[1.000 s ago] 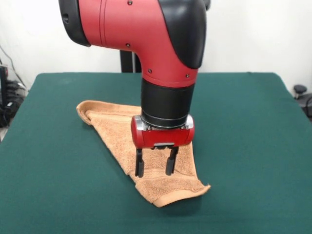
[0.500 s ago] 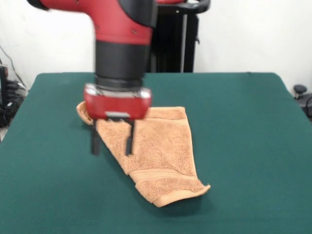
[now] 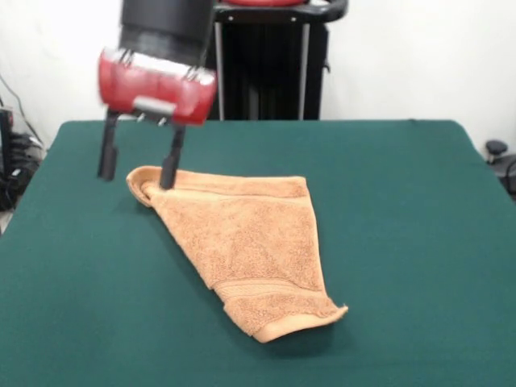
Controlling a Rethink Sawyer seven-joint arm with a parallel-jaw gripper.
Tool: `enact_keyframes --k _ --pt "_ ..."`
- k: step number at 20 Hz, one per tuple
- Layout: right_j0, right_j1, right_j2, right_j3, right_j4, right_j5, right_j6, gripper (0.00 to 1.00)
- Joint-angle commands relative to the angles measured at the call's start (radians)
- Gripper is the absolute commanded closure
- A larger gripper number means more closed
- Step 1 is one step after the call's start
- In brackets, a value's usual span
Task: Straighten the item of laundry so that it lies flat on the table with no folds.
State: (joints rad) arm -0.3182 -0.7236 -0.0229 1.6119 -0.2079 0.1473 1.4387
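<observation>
Small orange-tan terry-cloth hand towel [image 3: 242,246], roughly triangular, lying on the large dark green felt-topped table [image 3: 403,210], left of centre, well clear of every edge. Rolled, folded-over corner pointing toward the far left corner of the table; woven band and hemmed end toward the near edge, that end curling up slightly. Red-bodied gripper with two black fingers [image 3: 138,159] raised above the table, fingers spread apart and empty, one fingertip [image 3: 168,175] in line with the rolled corner, the other over bare green cloth.
</observation>
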Motion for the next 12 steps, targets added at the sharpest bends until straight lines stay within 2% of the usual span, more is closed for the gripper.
enact_keyframes --k 1,5,7,12 --pt "0.049 -0.128 0.054 0.212 -0.002 -0.127 0.251 0.0" --pt "-0.031 -0.148 0.148 0.252 -0.018 -0.086 0.178 0.0" --pt "-0.071 -0.157 0.195 0.276 -0.029 -0.104 0.171 0.0" --pt "-0.086 -0.151 0.216 0.284 -0.04 -0.111 0.161 0.0"
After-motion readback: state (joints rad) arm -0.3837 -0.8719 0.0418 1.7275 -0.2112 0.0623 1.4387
